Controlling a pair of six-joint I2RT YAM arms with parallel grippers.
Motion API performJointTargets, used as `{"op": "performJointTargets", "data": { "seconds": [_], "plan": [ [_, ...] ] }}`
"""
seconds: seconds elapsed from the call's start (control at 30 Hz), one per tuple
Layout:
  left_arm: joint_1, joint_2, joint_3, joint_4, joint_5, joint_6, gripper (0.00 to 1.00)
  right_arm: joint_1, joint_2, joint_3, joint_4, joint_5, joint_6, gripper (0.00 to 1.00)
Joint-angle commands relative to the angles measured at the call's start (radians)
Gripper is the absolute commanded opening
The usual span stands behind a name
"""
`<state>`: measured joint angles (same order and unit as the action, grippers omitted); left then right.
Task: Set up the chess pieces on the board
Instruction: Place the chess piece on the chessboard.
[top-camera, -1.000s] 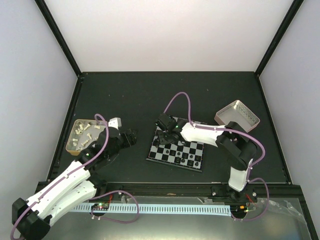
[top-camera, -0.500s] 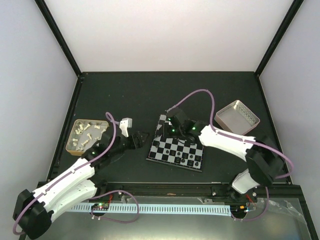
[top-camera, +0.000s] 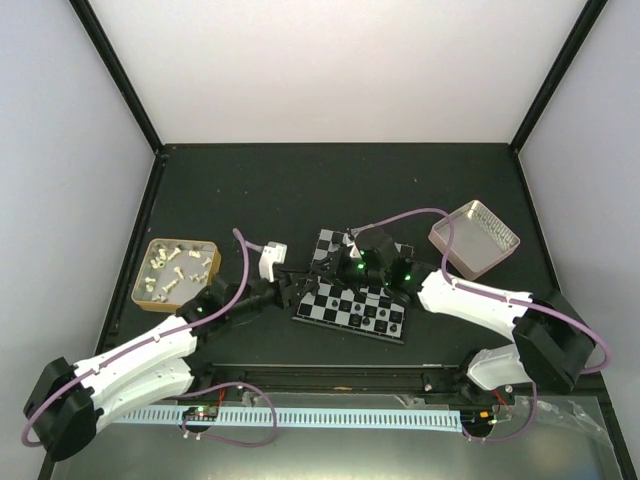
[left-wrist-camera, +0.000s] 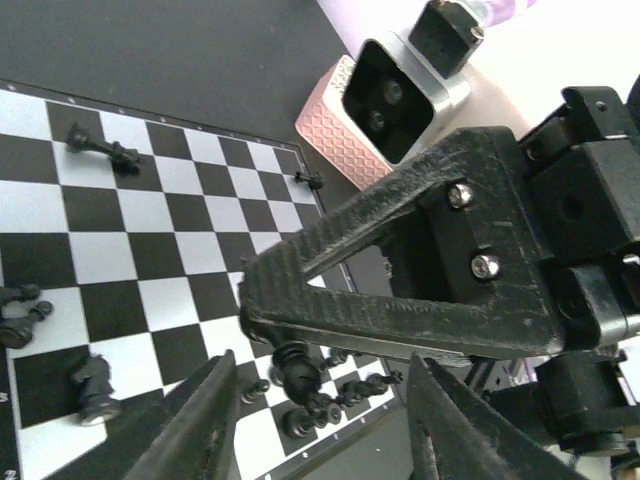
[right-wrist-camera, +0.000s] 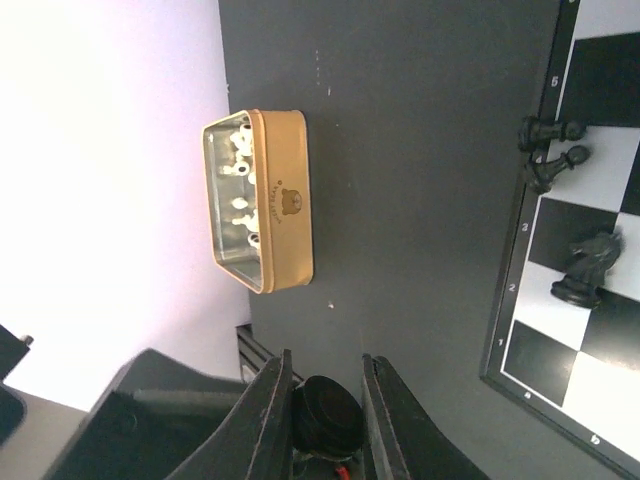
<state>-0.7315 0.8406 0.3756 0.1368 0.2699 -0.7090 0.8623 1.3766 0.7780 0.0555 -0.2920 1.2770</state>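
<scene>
- While the left jaws are held apart at the board's (top-camera: 340, 305) left edge, how much worktop (top-camera: 300, 190) is left open?
- Loads behind it. The right jaws are clamped on a black piece (left-wrist-camera: 297, 368) near that edge; other chess pieces (top-camera: 382, 318) are scattered over the board, mid-worktop. Digits 1–3 are printed on its rim; the tan tin's (right-wrist-camera: 288, 150) badge (right-wrist-camera: 290, 205) can't be read.

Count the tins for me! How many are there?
2. The tan tin, with white pieces in it, sits left of the board; the pink tin sits right of it, farther back. No other shows.
</scene>
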Motion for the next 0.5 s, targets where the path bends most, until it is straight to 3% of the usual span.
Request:
{"op": "performJointTargets", "data": {
  "seconds": [0.0,0.3,0.47],
  "plan": [
    [-0.036,0.015,0.031,0.043,-0.027,0.048,0.43,-0.005,-0.029,-0.027,0.089,-0.028,0.135,0.15],
    [-0.055,0.022,0.058,-0.013,-0.102,0.062,0.18,-0.006,-0.033,-0.033,0.092,-0.038,0.153,0.15],
    [-0.055,0.015,0.079,-0.025,-0.116,0.076,0.22,-0.004,-0.037,-0.027,0.062,-0.025,0.126,0.16]
  ]
}}
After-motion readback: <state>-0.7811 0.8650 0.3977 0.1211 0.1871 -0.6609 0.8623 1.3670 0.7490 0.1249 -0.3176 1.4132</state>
